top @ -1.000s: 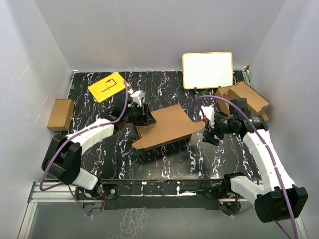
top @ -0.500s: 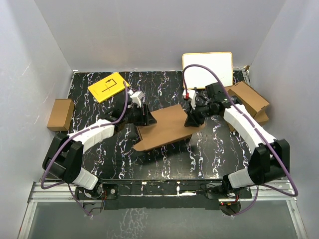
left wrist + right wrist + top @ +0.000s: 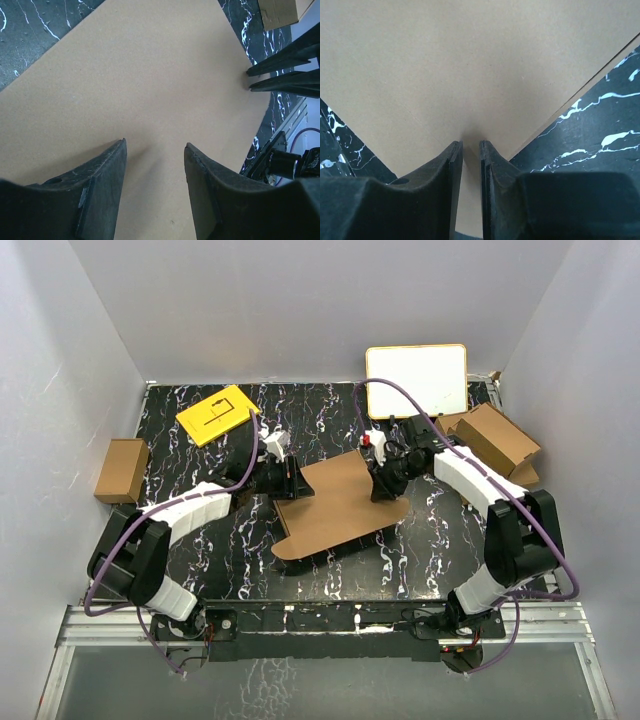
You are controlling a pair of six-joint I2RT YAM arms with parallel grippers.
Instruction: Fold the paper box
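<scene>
The paper box (image 3: pixel 340 505) is plain brown. The table (image 3: pixel 200 550) is black with white marble veins. At far left lies a yellow card (image 3: pixel 216 414) with black lines, and left of it a small brown box (image 3: pixel 121 469). The far right board (image 3: pixel 416 381) is white with a tan frame. The arms (image 3: pixel 190 510) are white and black, their cables (image 3: pixel 390 390) purple.

**Soft, even overhead light: crisp overview, softer close-ups at the wrists**

From above, the pale walls are bright and evenly lit, and the white board (image 3: pixel 416 381) is almost washed out. The paper box (image 3: pixel 345 502) drops a soft, dark shadow along its near edge onto the glossy black table (image 3: pixel 330 405), and the wall lines bow slightly towards the corners. In both wrist views the near fingers (image 3: pixel 102 195) (image 3: pixel 442 185) are dark and out of focus. The cardboard beyond them looks flat and matte, with a faint shadow at the fingertips.
</scene>
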